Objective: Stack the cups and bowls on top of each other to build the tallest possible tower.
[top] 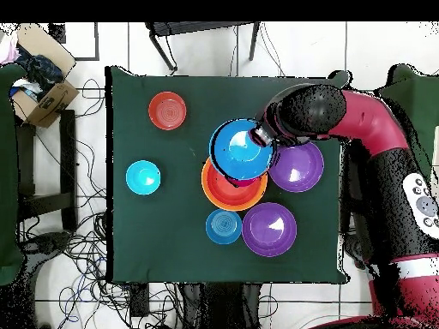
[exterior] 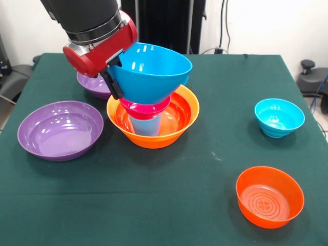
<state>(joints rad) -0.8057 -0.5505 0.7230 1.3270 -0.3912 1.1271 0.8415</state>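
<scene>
Jaws (exterior: 114,77) gripping blue bowl (exterior: 148,72) rim, tilted

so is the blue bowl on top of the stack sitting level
No, the blue bowl tilts away from the gripper above the magenta bowl.

A dark green cloth-covered bench (exterior: 246,154) stands on a white tiled floor (top: 94,51) (black cables (top: 81,248) trailing), beside an open cardboard box (top: 45,90).
</scene>
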